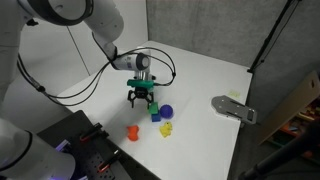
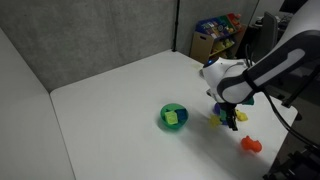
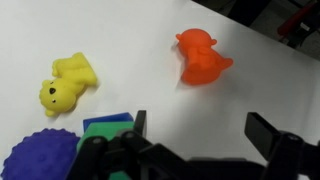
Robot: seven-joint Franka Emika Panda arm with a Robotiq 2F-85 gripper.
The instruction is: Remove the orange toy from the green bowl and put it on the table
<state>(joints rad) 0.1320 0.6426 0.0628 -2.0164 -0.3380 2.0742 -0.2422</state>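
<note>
1. Wrist view: orange toy (image 3: 203,55) lies on the table (image 3: 130,40); gripper (image 3: 200,125) hangs above the green block, spread wide and empty.
2. Green bowl (image 2: 164,120) sits well apart in an exterior view.
3. Placement looks finished. Next, lift straight up, clear of the yellow toy (image 3: 68,82).

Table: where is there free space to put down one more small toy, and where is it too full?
The table is bare from the green bowl out to the gray wall, and between the purple ball and the gray object. Crowded around the open gripper: that ball, yellow toy, green block, orange toy.
</note>
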